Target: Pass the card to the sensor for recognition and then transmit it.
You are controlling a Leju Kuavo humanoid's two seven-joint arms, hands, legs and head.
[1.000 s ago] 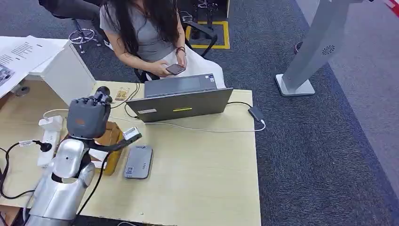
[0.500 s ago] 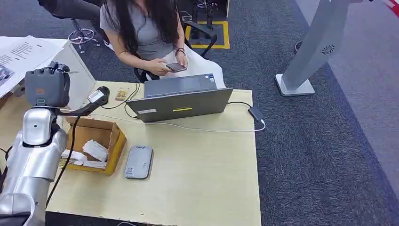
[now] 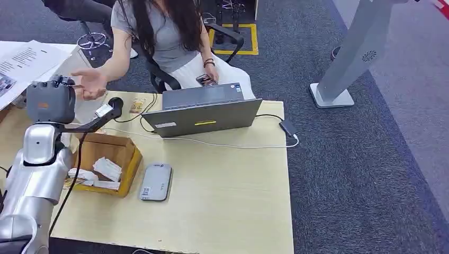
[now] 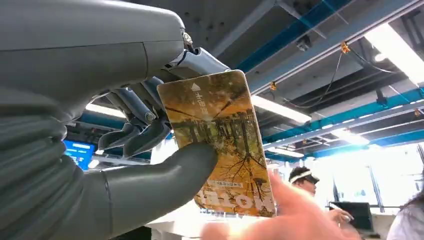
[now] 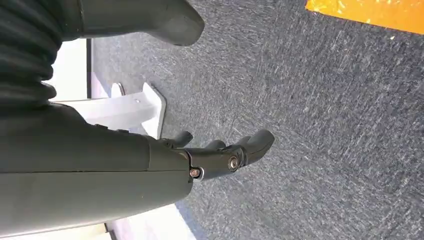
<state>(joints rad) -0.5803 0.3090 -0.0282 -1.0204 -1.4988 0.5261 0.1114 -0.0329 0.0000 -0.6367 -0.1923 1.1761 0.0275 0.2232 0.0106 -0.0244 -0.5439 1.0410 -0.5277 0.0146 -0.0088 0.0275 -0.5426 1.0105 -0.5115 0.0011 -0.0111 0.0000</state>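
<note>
Golden-brown autumn trees cover the card (image 4: 220,145) pinched by the left robot hand (image 4: 150,130); right robot hand (image 5: 210,155) loosely spread, empty.

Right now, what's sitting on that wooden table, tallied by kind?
Laptop: 1
Cardboard box: 1
Grey card sensor: 1
Power adapter: 1
Small gold-coloured item: 1
Total: at least 5, not counting cables. The card is off the table, held by the left hand.

Print on the card (image 4: 220,145) is too blurred to read.
</note>
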